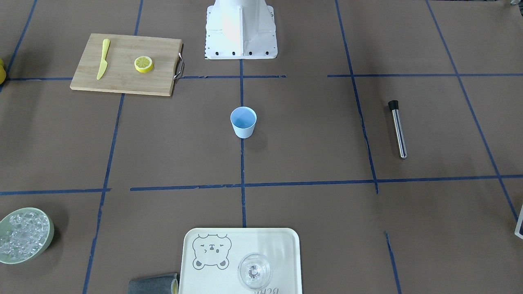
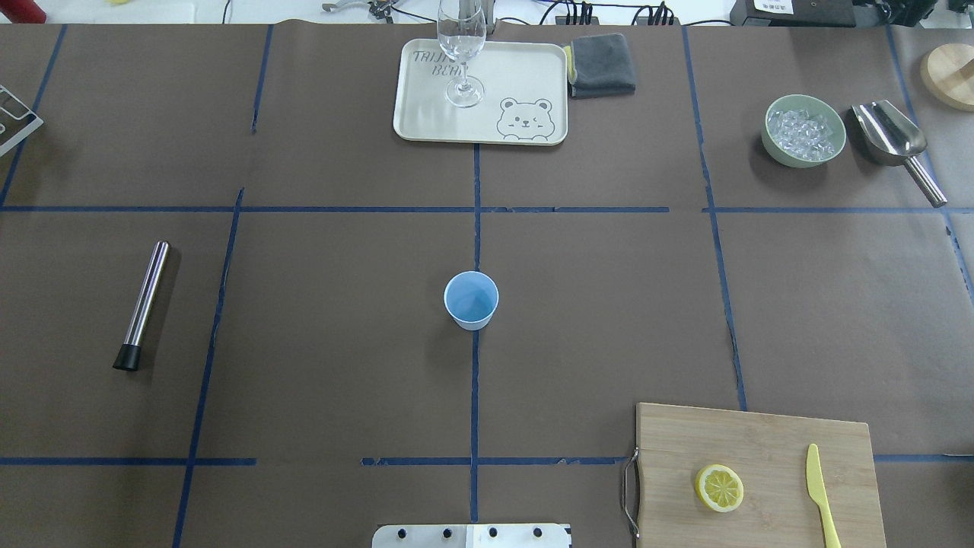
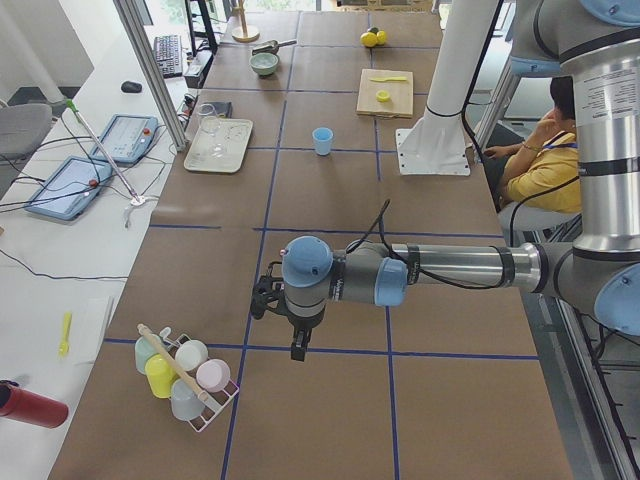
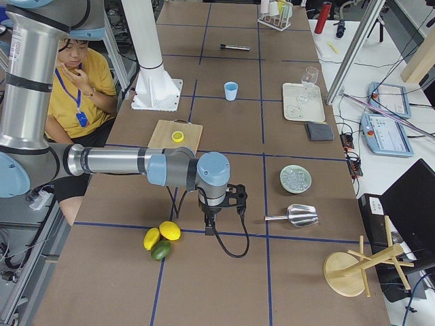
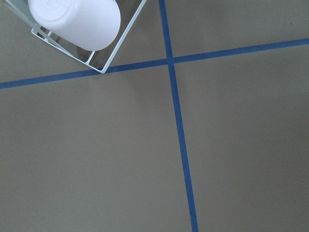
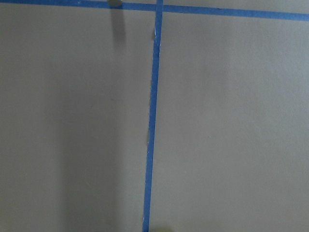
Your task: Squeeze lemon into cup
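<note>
The lemon slice [image 1: 144, 64] lies flat, pale face up, on a wooden cutting board [image 1: 122, 81] on my right side; it also shows in the overhead view [image 2: 719, 488]. The light-blue cup [image 1: 243, 121] stands upright and empty at the table's middle, as the overhead view [image 2: 471, 300] also shows. My left gripper [image 3: 298, 350] shows only in the exterior left view, far from the cup, near a cup rack. My right gripper [image 4: 209, 229] shows only in the exterior right view, past the board. I cannot tell whether either is open or shut.
A yellow knife [image 2: 822, 495] lies on the board. A metal muddler [image 2: 143, 304] lies on the left. A tray [image 2: 426, 114] with a stemmed glass [image 2: 461, 46], a grey cloth [image 2: 601, 65], an ice bowl [image 2: 804, 129] and a scoop [image 2: 894, 141] stand at the far edge. A person [image 4: 78, 81] sits beside the robot.
</note>
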You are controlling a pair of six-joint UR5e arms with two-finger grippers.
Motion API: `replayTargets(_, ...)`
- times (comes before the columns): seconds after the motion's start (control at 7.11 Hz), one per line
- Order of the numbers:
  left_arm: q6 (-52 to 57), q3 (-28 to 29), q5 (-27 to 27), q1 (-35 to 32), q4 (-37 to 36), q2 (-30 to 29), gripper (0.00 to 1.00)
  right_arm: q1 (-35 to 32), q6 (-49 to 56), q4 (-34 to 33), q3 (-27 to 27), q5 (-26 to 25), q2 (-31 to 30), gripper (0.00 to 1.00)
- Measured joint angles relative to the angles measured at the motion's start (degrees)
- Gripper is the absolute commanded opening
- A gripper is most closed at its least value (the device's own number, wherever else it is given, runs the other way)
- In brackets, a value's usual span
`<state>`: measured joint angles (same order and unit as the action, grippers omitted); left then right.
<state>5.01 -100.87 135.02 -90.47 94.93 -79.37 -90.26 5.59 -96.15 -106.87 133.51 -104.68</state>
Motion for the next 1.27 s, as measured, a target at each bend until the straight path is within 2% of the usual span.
replayTargets(0.28,0.0,0.0,0.1,0.0,0.0,0.0,1.0,0.0,-0.2,0.0,-0.2,0.0,0.2,1.0)
replayTargets(0.56,0.0,0.2,0.1,0.0,-0.1,0.0,1.0,0.3,0.0,0.1,-4.6,0.4,0.4,1.0)
replayTargets(0.7,0.0,0.2,0.2,0.0,-0.1,0.1,1.0,1.4,-0.1,0.2,-8.3,2.6,0.3,1.0)
replayTargets(0.84,0.0,0.1,0.3,0.0,-0.1,0.2,1.0,3.2,-1.0,1.7,-10.6,6.9,0.4,0.99)
replayTargets(0.98,0.0,0.1,0.4,0.0,-0.1,0.2,1.0,5.6,-4.9,6.1,-11.6,10.6,0.5,0.87)
replayTargets(1.13,0.0,0.0,0.5,0.0,-0.1,0.3,1.0,9.9,-12.8,12.9,-12.0,12.2,0.9,1.0)
replayTargets(1.27,0.0,0.0,0.6,0.1,0.1,0.2,1.0,16.6,-23.6,21.3,-12.2,11.4,1.4,1.0)
